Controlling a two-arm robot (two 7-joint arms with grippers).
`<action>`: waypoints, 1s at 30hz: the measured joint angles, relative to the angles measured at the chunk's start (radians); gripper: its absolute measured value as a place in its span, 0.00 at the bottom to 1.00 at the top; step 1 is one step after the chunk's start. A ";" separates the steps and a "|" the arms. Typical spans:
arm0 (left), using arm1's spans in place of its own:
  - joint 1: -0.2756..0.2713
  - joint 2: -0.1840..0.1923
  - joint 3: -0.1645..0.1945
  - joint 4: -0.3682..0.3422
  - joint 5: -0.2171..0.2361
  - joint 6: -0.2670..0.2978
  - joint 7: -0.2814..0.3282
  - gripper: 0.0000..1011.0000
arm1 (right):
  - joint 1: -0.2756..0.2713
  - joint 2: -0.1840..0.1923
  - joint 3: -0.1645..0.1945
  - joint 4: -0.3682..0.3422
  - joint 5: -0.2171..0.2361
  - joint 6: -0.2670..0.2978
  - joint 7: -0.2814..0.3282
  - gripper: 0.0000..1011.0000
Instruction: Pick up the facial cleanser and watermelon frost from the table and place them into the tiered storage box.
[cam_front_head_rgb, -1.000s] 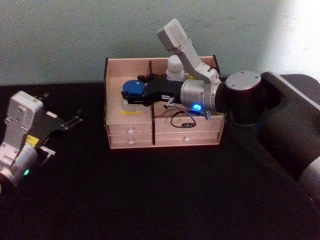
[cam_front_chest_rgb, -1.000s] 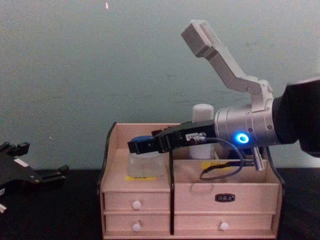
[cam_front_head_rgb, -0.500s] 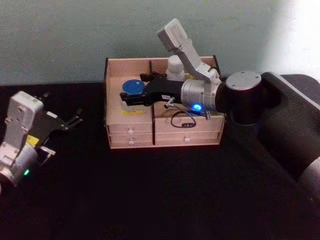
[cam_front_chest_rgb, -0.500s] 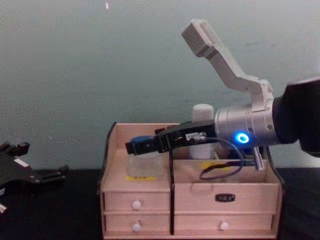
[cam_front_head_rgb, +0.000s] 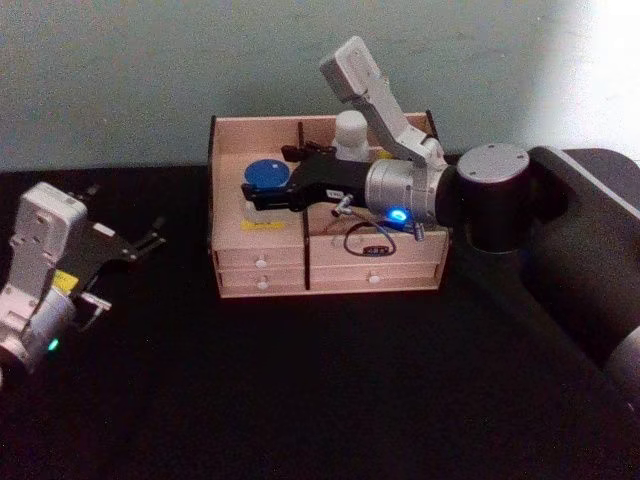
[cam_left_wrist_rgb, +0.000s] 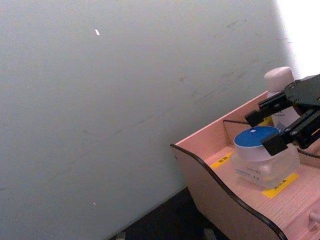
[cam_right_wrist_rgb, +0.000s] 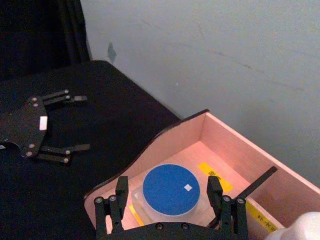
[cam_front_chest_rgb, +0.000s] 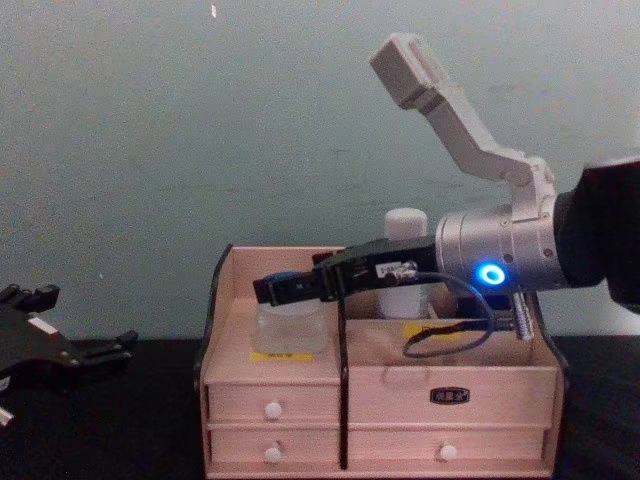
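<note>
The watermelon frost (cam_front_head_rgb: 264, 172), a clear jar with a blue lid, stands in the left compartment of the tiered storage box (cam_front_head_rgb: 400, 272). My right gripper (cam_front_head_rgb: 262, 196) hovers open just over it. In the right wrist view its fingers (cam_right_wrist_rgb: 120, 193) sit either side of the jar's lid (cam_right_wrist_rgb: 170, 189) with a gap on each side. From the chest, the right gripper (cam_front_chest_rgb: 272, 290) is level with the top of the jar (cam_front_chest_rgb: 290, 330). The facial cleanser (cam_front_head_rgb: 350, 133), a white bottle, stands upright in the box's back right compartment. My left gripper (cam_front_head_rgb: 142, 243) rests open on the table, far left.
The storage box (cam_front_chest_rgb: 480, 385) stands at the back of the black table against a pale wall. A dark divider (cam_right_wrist_rgb: 255, 182) splits its upper tier. A loose cable (cam_front_chest_rgb: 445, 335) hangs from my right wrist over the box's front.
The right gripper has eased up and back off the blue-lidded jar, which stays standing in the box. The left arm has hardly moved.
</note>
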 joint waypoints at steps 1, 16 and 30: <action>0.000 0.000 0.000 0.000 0.000 0.000 0.000 0.99 | -0.003 0.002 0.002 -0.006 0.001 0.000 0.000 0.99; 0.000 0.000 0.000 0.000 0.000 0.000 0.000 0.99 | -0.070 0.050 0.051 -0.147 0.029 -0.013 -0.031 0.99; 0.000 0.000 0.000 0.000 0.000 0.000 0.000 0.99 | -0.169 0.125 0.141 -0.315 0.062 -0.038 -0.119 0.99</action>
